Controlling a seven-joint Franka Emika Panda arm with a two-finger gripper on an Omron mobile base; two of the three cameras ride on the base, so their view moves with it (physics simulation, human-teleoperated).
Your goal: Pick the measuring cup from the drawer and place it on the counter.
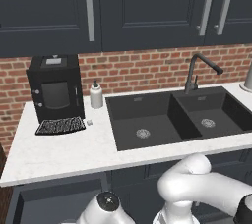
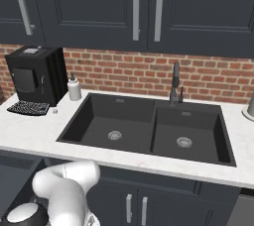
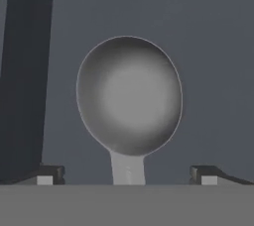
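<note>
The measuring cup (image 3: 129, 96), a light-grey round bowl, lies on the floor of the open drawer (image 3: 213, 61), seen from straight above in the hand view. Its flat handle runs down toward the bottom of that view, between my fingers. My gripper (image 3: 126, 176) is open and hangs close over the handle, with one fingertip (image 3: 47, 175) far to the left and the other far to the right, neither touching it. The drawer (image 1: 54, 199) stands pulled out under the white counter (image 1: 59, 154), left of the sink, and my arm reaches down into it. The handle's end is hidden.
A black double sink (image 1: 172, 120) with a dark faucet (image 1: 197, 73) sits in the counter. A black coffee machine (image 1: 54, 93) and a white soap bottle (image 1: 96, 95) stand at the back left. The drawer's dark side wall (image 3: 25, 71) rises left of the cup.
</note>
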